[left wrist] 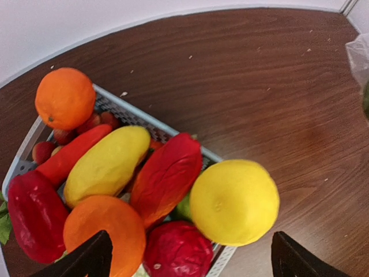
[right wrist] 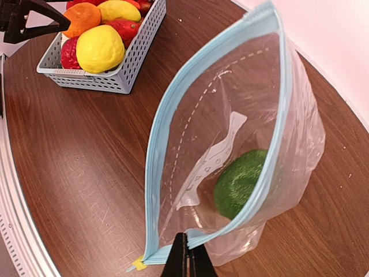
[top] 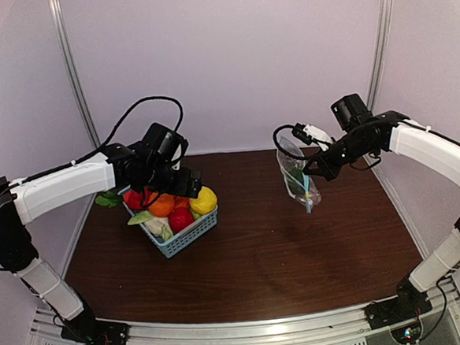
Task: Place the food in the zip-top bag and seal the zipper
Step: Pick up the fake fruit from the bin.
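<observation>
The food lies heaped in a light-blue lattice basket [top: 189,237]: a yellow lemon [left wrist: 234,202], a round red piece [left wrist: 177,252], a long red one [left wrist: 167,173], a yellow one [left wrist: 106,164] and two oranges [left wrist: 65,98]. My left gripper [left wrist: 190,262] hovers open just above this heap, with nothing between its fingers. The zip-top bag [right wrist: 230,133] hangs at the right with its mouth gaping. Its zipper [right wrist: 158,150] is the light-blue strip, and my right gripper [right wrist: 187,259] is shut on one end of it. A green piece of food [right wrist: 242,182] lies inside the bag.
A green leafy piece [top: 108,200] lies on the brown table left of the basket. White walls stand close on three sides. A metal rail [top: 249,337] runs along the near edge, between the arm bases.
</observation>
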Controlling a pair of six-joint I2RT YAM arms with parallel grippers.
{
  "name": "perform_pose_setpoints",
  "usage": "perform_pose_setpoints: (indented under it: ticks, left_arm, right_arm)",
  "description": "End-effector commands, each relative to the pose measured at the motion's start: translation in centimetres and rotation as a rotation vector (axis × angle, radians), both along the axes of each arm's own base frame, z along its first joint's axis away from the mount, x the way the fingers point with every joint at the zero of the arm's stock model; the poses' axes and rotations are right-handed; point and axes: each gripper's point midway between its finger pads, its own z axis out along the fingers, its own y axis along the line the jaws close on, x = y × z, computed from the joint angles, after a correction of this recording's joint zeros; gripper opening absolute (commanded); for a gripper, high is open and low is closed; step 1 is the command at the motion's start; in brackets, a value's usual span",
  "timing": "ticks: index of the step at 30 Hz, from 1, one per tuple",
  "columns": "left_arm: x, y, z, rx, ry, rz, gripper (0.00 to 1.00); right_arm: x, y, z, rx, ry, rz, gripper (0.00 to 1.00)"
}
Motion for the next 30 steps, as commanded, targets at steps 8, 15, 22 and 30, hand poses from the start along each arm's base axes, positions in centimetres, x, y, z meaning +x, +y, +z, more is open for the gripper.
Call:
perform_pose_setpoints:
  ticks: [8, 15, 22, 30]
  left_arm:
    - [-0.9, 9.0, -3.6, 0.247, 0.094, 0.169, 0.98]
    - [0.3, 9.2, -4.8, 0.271, 0.115, 0.162, 0.93]
    - [1.8, 8.6, -5.6, 0.233, 0.127, 0.15, 0.88]
    - [2.2, 7.1, -6.8, 0.194, 0.162, 0.116, 0.83]
  right_arm:
    - [0.6, 0.5, 0.7, 0.026, 0.002, 0.003, 0.0]
    - [0.3, 0.6, 0.3, 0.037, 0.016, 0.011, 0.0]
    - [-0.1, 0.6, 0.1, 0.044, 0.02, 0.013, 0.0]
    - [-0.4, 0.5, -0.1, 0.045, 0.023, 0.012, 0.0]
